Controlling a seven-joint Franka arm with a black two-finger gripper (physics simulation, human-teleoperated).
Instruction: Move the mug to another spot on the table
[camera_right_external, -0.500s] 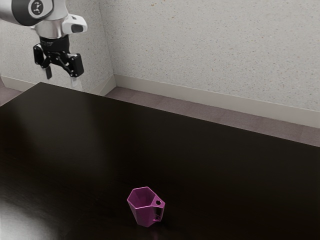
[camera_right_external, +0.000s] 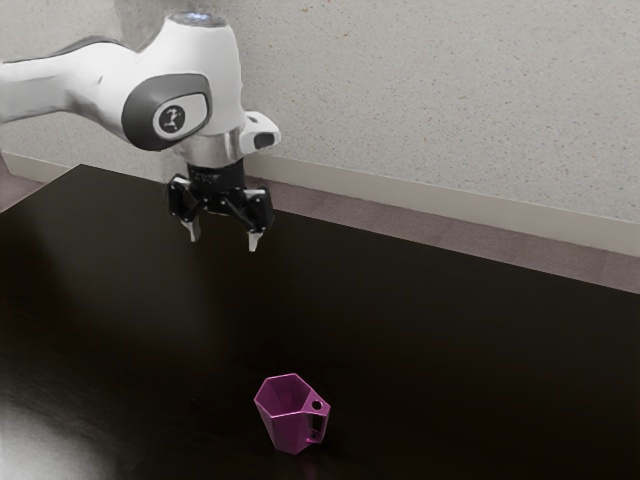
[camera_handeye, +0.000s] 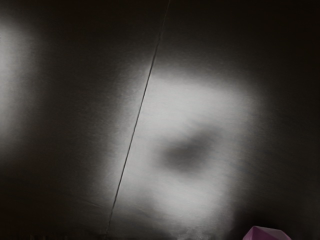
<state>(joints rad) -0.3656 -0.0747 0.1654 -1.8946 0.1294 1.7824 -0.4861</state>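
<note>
Mug (camera_right_external: 292, 413), magenta and faceted, stands upright on the dark glossy bench (camera_right_external: 450, 330) in the lower middle of the exterior frame. Its small handle is turned toward the frame's right. My jaws hang left of centre in the upper half of that frame, spread apart and empty, tips pointing down at the bench. Half a second ago they were in the far upper left corner, beyond the bench's back edge. Now my white arm (camera_right_external: 90, 85) has swung them in over the surface and lower. The mug has not moved. In the wrist view a pink corner of the mug (camera_handeye: 265, 233) appears beside a pale sheen on the bench (camera_handeye: 200, 125). I judge this the approach: the mug is well apart from my jaws, and nothing is grasped yet.
</note>
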